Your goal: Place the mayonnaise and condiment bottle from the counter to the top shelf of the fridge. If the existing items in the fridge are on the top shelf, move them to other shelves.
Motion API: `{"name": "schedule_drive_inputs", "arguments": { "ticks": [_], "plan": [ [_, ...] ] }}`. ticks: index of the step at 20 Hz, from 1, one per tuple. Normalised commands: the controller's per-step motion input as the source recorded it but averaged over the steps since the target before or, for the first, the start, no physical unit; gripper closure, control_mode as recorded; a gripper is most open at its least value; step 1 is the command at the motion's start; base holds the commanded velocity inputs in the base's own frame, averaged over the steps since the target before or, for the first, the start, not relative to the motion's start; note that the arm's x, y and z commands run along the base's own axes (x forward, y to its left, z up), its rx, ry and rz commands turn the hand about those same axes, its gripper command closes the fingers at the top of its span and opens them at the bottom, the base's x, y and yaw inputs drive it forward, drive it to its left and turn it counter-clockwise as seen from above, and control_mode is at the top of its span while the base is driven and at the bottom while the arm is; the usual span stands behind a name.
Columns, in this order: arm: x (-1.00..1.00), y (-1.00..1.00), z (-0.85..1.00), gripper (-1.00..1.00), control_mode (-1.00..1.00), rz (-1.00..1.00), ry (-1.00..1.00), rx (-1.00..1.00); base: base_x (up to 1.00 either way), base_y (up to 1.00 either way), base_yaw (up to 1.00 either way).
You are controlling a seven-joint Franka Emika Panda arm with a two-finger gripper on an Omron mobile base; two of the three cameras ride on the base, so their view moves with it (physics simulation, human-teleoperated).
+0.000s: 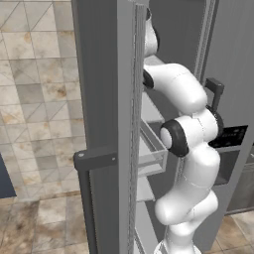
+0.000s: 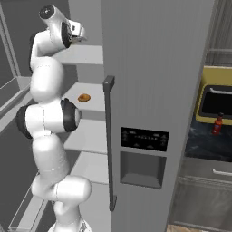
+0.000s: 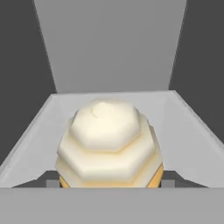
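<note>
My gripper [image 3: 110,183] is inside the fridge [image 2: 154,90], just over the top shelf [image 3: 188,127]. Its dark fingertips [image 3: 53,183] press both sides of one existing item [image 3: 109,140], a pale cream-topped piece with a golden base that sits on that shelf. In the right base view the gripper [image 2: 79,32] hangs above the top shelf [image 2: 86,54]. A second golden-brown item [image 2: 84,97] lies on the shelf below. The condiment bottle [image 2: 217,124], slim and dark red, stands on the black counter [image 2: 199,142] at the far right. The mayonnaise is out of view.
The open fridge door [image 1: 104,99] with its dark bar handle [image 1: 89,163] stands close on the arm's left. The other door, with its dispenser panel [image 2: 142,158], is on the arm's right. A clear drawer [image 1: 154,158] sits lower in the fridge. A yellow appliance [image 2: 217,97] stands behind the bottle.
</note>
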Motion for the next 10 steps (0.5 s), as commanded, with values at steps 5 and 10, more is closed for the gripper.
{"name": "schedule_drive_inputs", "arguments": {
  "ticks": [5,10],
  "plan": [
    [-1.00,0.00,0.00,1.00,-1.00,0.12,-0.43,0.07,0.00,0.00,0.00],
    [-1.00,-0.05,0.27,1.00,-1.00,0.11,-0.20,0.24,0.00,0.00,0.00]
  ]
}}
